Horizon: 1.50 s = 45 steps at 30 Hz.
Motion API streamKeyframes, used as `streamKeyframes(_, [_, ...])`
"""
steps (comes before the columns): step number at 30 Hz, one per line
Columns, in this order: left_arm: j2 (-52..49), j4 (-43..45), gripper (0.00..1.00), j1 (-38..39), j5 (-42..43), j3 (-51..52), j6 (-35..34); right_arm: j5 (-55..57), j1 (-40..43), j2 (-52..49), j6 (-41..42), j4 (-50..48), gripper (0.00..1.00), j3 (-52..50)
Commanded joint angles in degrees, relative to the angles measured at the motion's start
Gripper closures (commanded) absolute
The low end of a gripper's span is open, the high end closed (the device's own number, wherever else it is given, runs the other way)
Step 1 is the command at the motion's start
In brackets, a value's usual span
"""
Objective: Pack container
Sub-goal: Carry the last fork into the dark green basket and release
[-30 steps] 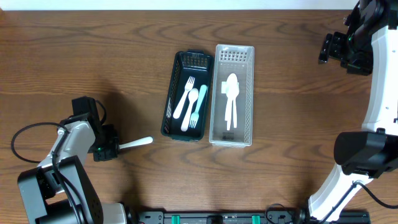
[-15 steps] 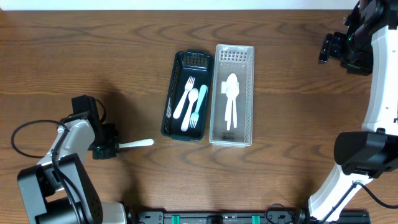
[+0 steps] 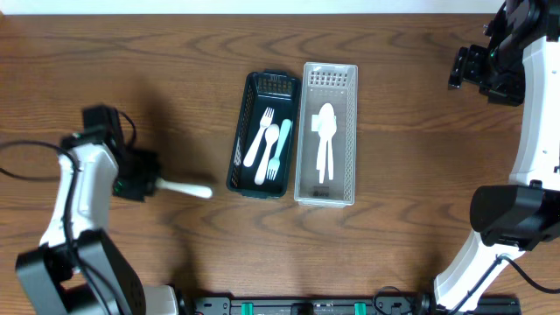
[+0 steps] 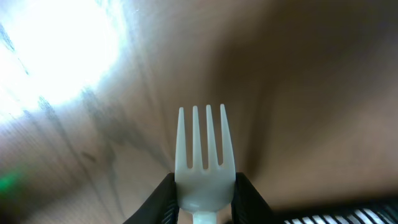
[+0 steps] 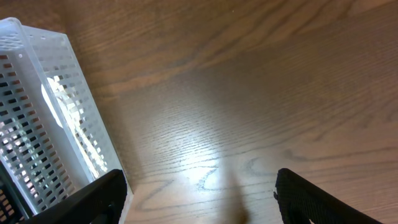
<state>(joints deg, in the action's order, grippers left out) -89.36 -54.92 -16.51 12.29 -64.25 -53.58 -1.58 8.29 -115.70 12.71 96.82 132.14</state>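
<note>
My left gripper is shut on a white plastic fork left of the dark green basket and holds it off the table, pointing right. In the left wrist view the fork's tines stick out between the fingers. The dark basket holds a white fork, a white spoon and a teal fork. The clear white basket beside it holds white spoons. My right gripper is open and empty at the far right; its wrist view shows the clear basket's side at the left and its fingers apart.
Bare wooden tabletop lies all around the two baskets. A black cable loops by the left arm's wrist. The right arm's white links run along the right edge.
My left gripper has lifted the fork and swung upward and slightly left, so the fork now angles level to the right. The right arm has not moved.
</note>
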Motion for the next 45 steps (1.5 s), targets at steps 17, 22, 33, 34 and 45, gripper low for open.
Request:
streamKeyframes(17, [0.6, -0.7, 0.94, 34.3, -6.2, -27.8, 36.3, 0.3, 0.0, 0.2, -0.8, -0.3, 0.20, -0.3])
streamKeyframes(22, [-6.5, 3.3, 0.94, 39.8, -6.6, -27.8, 43.1, 0.3, 0.0, 0.2, -0.8, -0.2, 0.20, -0.3])
streamKeyframes(33, [-25.5, 4.9, 0.94, 41.1, -6.6, -27.8, 43.7, 0.3, 0.0, 0.2, -0.8, 0.1, 0.20, -0.3])
streamKeyframes(34, [-26.3, 4.9, 0.94, 41.1, -6.6, -27.8, 43.7, 0.3, 0.0, 0.2, -0.8, 0.1, 0.20, -0.3])
streamKeyframes(45, [-24.9, 3.1, 0.48, 41.1, -9.2, -28.9, 46.9, 0.3, 0.0, 0.2, -0.8, 0.0, 0.20, -0.3])
